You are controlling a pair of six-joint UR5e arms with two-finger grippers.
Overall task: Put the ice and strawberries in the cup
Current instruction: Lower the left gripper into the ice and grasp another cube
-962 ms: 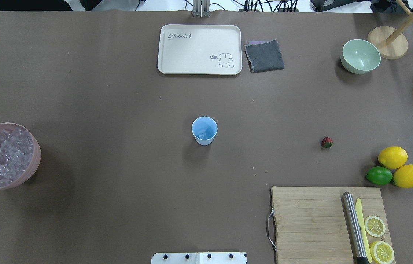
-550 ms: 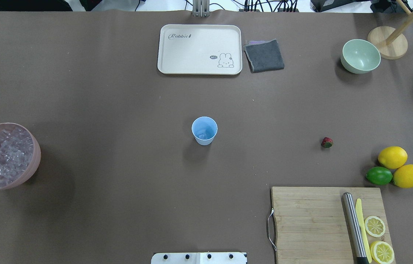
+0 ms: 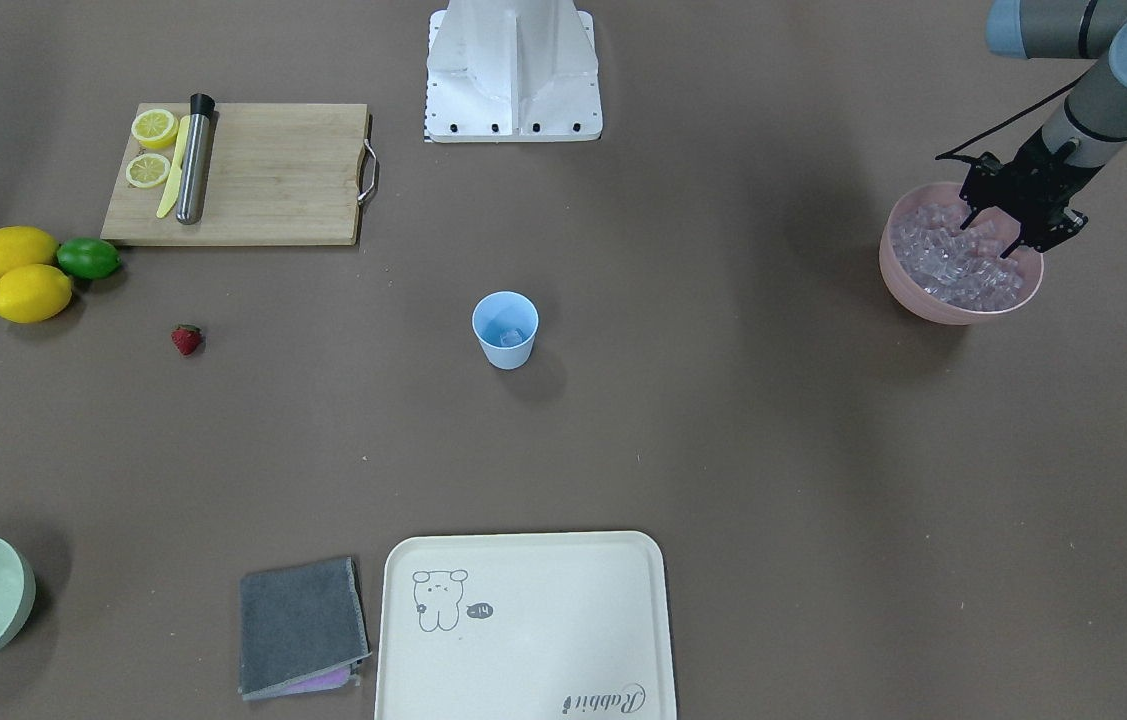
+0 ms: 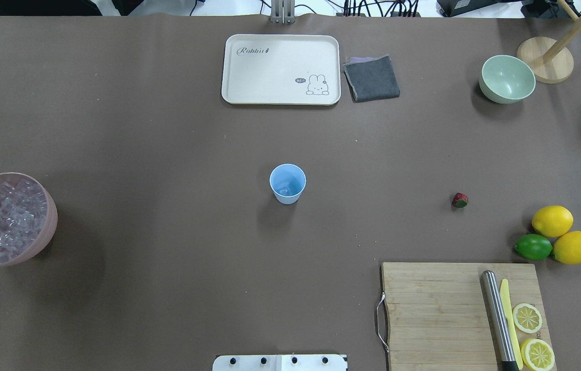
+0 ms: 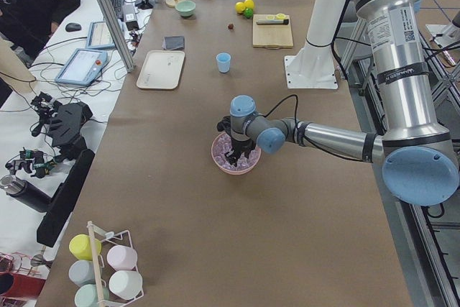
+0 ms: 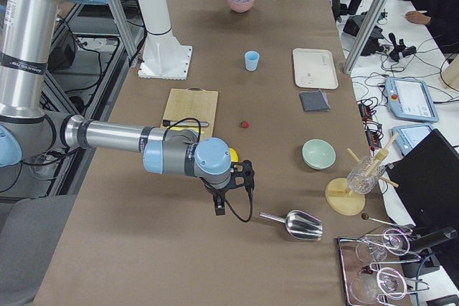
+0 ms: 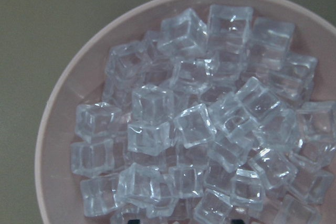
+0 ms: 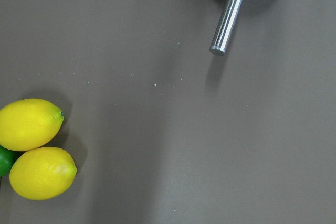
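Since a second ago the left claw (image 3: 1011,235) has edged toward 6 o'clock in the overhead view, over the clear glassy ice cubes (image 7: 194,124) in the round pink plastic bowl (image 3: 923,300), likely lining up another pick. Its fingers are spread with nothing gripped, and ice lies right beneath. The small light blue plastic cup (image 4: 290,198), with a cube inside, sits well apart at its 3 o'clock. The small red strawberry (image 4: 460,200) lies farther along, untouched on the brown bench (image 4: 166,154). Right claw (image 6: 228,191): open and empty, still above the bench.

You can read one word here: "Rabbit", in dark cursive, in a corner of the cream tray (image 4: 269,77) on the tabletop (image 4: 166,154). Beside its bunny drawing (image 4: 317,85), a small dark speech bubble (image 4: 299,80) holds letters too tiny to read. The sticker (image 5: 397,29) on the left arm (image 5: 338,140) is illegible too.
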